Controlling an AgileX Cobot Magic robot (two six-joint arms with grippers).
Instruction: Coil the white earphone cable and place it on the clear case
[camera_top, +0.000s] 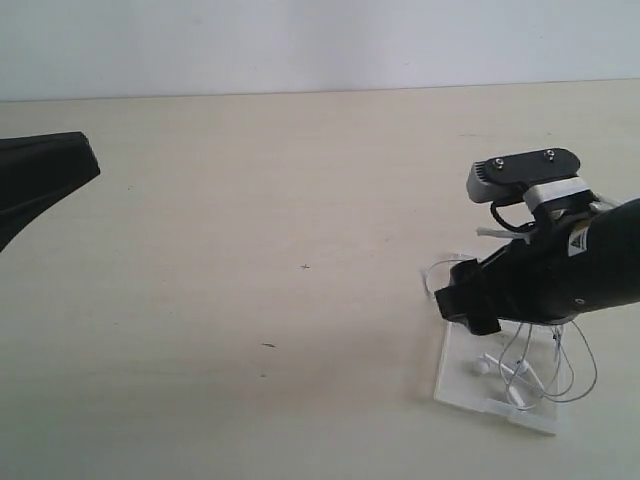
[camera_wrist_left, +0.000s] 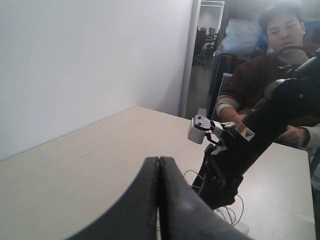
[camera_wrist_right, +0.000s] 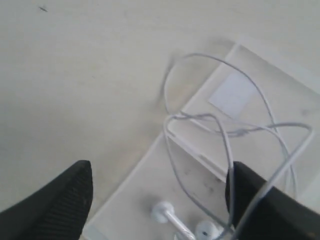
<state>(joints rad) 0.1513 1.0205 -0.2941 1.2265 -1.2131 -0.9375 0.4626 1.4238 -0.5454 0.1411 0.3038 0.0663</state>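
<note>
Closest in, the clear case (camera_top: 458, 388) lies opened flat on the bench (camera_top: 250, 300), its two square halves side by side. One half of the case holds the two earbuds (camera_wrist_right: 162, 212) of the white earphone cable (camera_wrist_right: 230, 150), lying close together. The other half bears a small white sticker (camera_wrist_right: 231, 95). Loose loops of the cable sprawl across both halves of the case, and one loop spills past the case's edge onto the bench. Directly above the case hangs the right tool (camera_wrist_right: 160, 172), its fingers spread wide over the half with the earbuds. A strand crosses in front of one finger, though I cannot tell whether it touches, and nothing is clamped between them. Well apart from the case, off to its left in the exterior view, is the left tool (camera_wrist_left: 158, 161), its fingers pressed flat together with nothing between them. Beyond the case, at the bench's far edge in the left wrist view, sits a person (camera_wrist_left: 280, 65).
</note>
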